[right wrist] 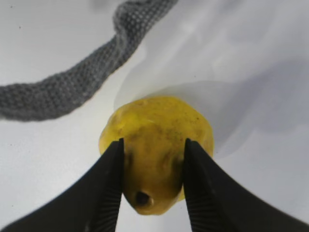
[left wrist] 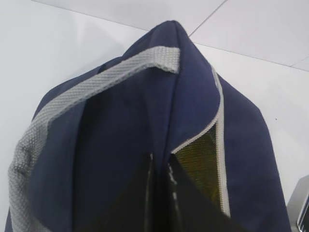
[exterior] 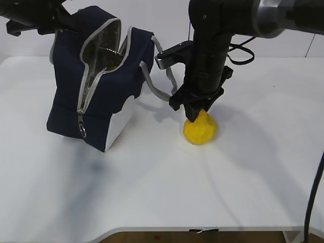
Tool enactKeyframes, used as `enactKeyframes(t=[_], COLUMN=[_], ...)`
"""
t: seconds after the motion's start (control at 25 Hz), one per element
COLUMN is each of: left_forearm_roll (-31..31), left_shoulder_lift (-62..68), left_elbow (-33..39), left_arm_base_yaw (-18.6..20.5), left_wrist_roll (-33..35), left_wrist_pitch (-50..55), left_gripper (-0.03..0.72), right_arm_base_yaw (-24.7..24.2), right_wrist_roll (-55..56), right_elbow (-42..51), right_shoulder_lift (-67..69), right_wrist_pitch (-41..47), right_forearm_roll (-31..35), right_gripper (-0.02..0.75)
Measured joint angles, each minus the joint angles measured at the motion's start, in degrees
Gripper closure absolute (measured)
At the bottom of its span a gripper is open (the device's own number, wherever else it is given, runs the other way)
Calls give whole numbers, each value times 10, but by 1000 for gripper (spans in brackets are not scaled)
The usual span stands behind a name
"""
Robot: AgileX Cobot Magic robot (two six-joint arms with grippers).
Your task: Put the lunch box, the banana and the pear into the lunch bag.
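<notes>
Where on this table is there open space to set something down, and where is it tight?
The table is bare along the front edge, below the lunch bag and pear, and at far right. It is crowded between them: the bag's grey handle and the right gripper fill that gap.

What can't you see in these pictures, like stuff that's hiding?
- Inside the lunch bag: exterior view shows only silver lining through the opening; whether the lunch box or banana is in there is hidden.
- Left gripper: left wrist view, pressed into dark bag fabric.
- Pear: right wrist view, the right gripper covers its sides; the grip's firmness is unclear.
</notes>
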Motion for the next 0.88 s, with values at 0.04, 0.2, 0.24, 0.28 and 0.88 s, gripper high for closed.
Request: enactKeyframes(t=[0.04,0.2,0.24,0.28,0.88], left_forearm_roll=[0,0,0,0,0], left_shoulder_lift=[0,0,0,0,0], left_elbow=[0,0,0,0,0], left_arm_base_yaw=[0,0,0,0,0], left_wrist_roll=[0,0,0,0,0], left_wrist_pitch=[0,0,0,0,0], left_gripper=[690,690,690,690,690], right_arm_base_yaw=[0,0,0,0,0], right_wrist_roll=[0,0,0,0,0], right_elbow=[-2,-36,-50,-67,-149], right_shoulder_lift=[1,11,12,12,-85], right_wrist_pitch=[3,20,22,23,35], right_forearm_roll=[0,0,0,0,-49], right_gripper=[435,436,437,437,442])
